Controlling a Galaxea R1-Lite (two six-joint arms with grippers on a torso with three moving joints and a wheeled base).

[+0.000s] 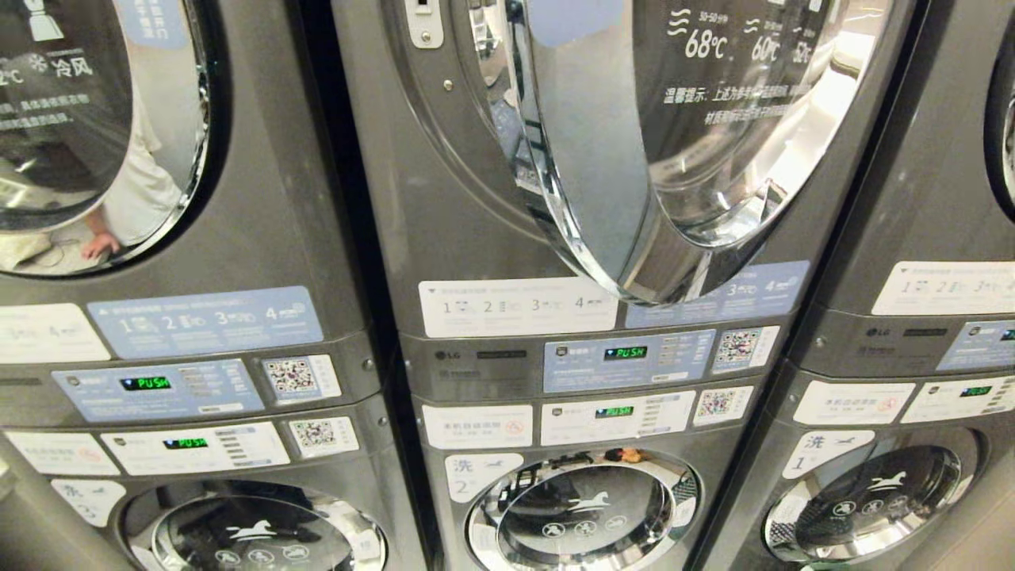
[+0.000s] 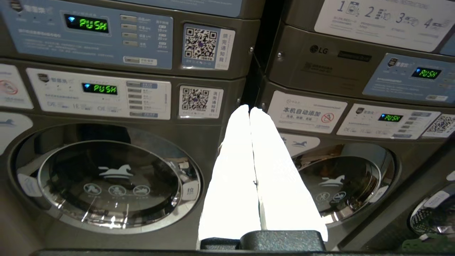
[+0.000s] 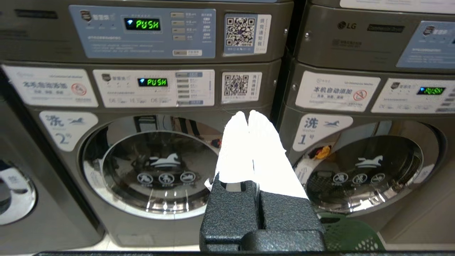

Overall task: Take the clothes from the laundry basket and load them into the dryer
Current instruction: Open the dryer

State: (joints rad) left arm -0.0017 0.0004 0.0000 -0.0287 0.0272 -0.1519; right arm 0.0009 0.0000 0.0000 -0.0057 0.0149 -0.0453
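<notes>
Up close, a bank of stacked grey LG laundry machines fills the head view, and the middle dryer [image 1: 444, 198] stands with its chrome-rimmed glass door [image 1: 634, 159] swung open toward the camera, printed temperature figures showing through the glass. Grey-blue control panels [image 1: 626, 358] below it glow with green "PUSH" displays, flanked by QR-code stickers [image 1: 737, 347] and white numbered instruction labels. Beneath sit the round-windowed washers [image 1: 583, 507], each marked with a white horse emblem; the one under the open dryer bears a "2" label.

Neither arm appears in the head view. From its wrist camera, the left gripper [image 2: 250, 111] points at the seam between two lower machines, its white fingers [image 2: 234, 170] pressed together with nothing between them. The right gripper [image 3: 247, 114] is likewise closed and empty, aimed at the gap between washers "2" and "1".

Part of a green laundry basket [image 3: 350, 236] with a perforated wall shows on the floor in front of washer "1", below the right gripper; its contents cannot be seen. A person in a pale top is reflected in the closed door of the left-hand dryer [image 1: 103, 135].
</notes>
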